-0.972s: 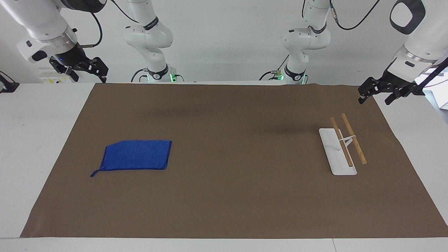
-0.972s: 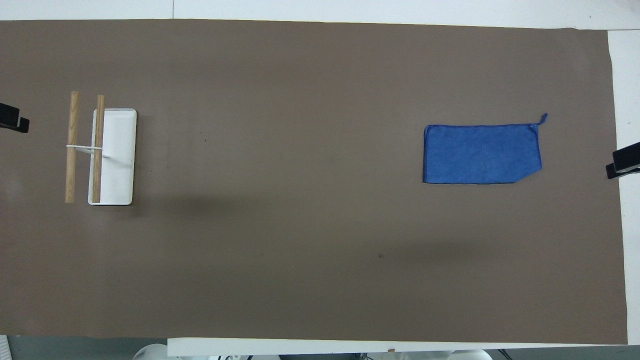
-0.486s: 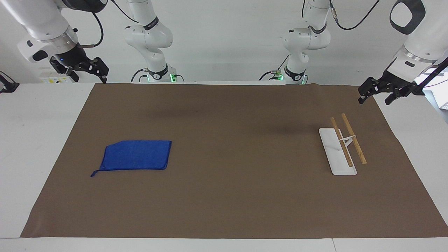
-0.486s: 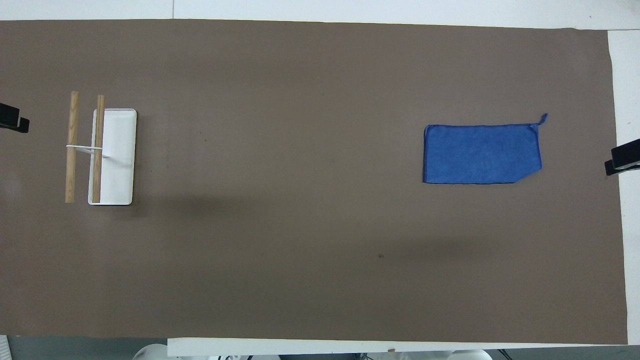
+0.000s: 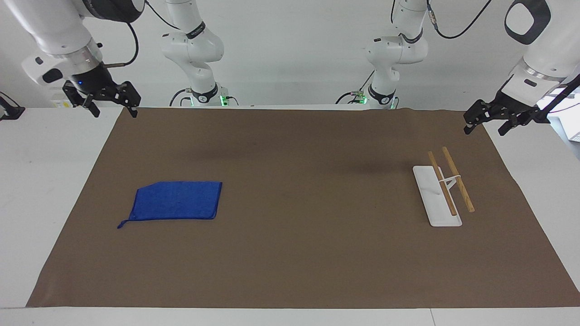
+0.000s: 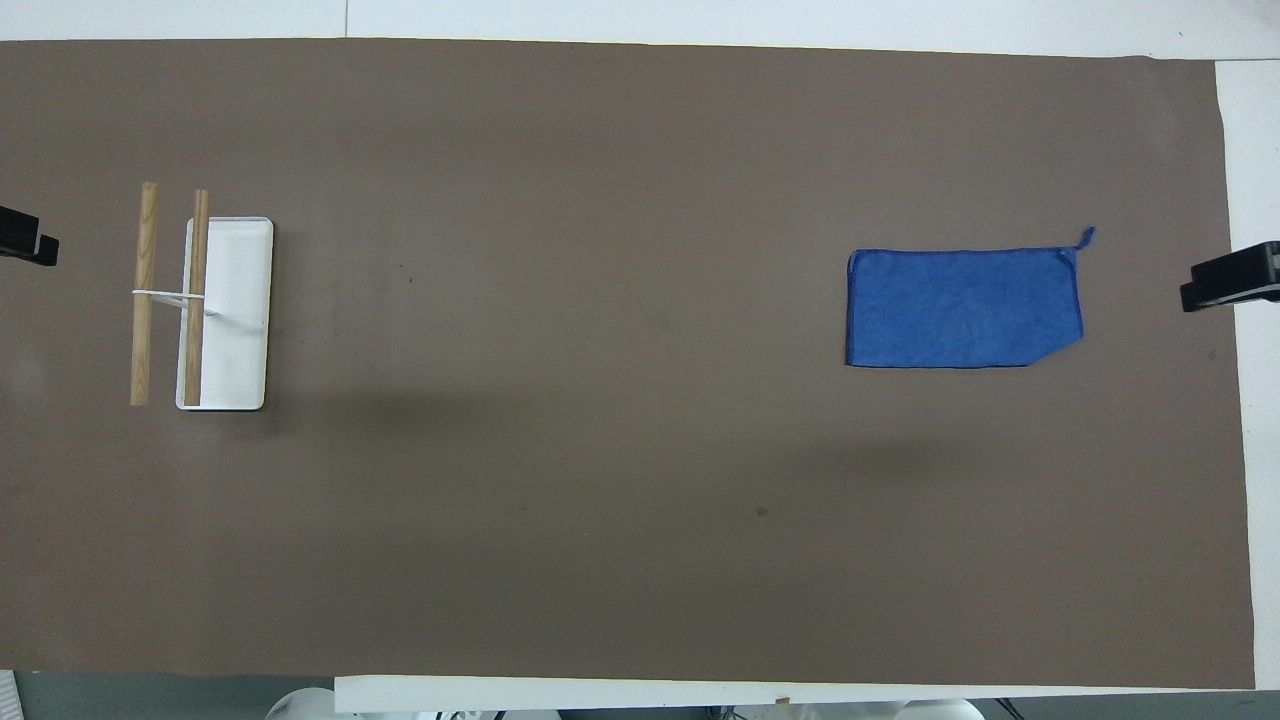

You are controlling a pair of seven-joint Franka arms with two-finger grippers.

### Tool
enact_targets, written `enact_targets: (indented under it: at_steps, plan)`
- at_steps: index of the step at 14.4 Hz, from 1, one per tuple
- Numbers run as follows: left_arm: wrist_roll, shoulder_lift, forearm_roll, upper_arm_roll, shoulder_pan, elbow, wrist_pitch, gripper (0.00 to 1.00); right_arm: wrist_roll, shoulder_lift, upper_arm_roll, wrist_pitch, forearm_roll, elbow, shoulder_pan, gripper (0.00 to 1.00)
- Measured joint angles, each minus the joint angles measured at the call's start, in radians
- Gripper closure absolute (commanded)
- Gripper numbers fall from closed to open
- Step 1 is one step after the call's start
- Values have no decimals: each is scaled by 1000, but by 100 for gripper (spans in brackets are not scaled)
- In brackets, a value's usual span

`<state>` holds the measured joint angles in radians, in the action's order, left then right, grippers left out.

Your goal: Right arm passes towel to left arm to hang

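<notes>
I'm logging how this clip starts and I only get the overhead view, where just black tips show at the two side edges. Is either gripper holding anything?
Observer: No. The right gripper hangs empty in the air with its fingers spread, over the edge of the brown mat at the right arm's end.
Operator: Is it touching the towel?
Observer: No. The towel lies flat on the mat with nothing touching it.
Operator: And the left one?
Observer: The left gripper is also raised, open and empty, over the mat's left-arm end near the rack. That arm waits.
</notes>
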<state>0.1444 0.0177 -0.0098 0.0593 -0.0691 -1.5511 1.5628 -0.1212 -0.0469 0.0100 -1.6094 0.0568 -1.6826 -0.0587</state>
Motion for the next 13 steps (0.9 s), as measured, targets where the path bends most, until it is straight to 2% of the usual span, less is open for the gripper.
enact_targets:
  at_steps: [5, 9, 13]
  plan:
    - [0, 0, 0, 0, 0, 0, 0, 0, 1, 63, -2, -387, -42, -317, 25, 1]
    - [0, 0, 0, 0, 0, 0, 0, 0, 1, 173, 0, -570, -100, -401, 22, 8]
    - [0, 0, 0, 0, 0, 0, 0, 0, -28, 222, -1, -695, -100, -468, 23, 14]
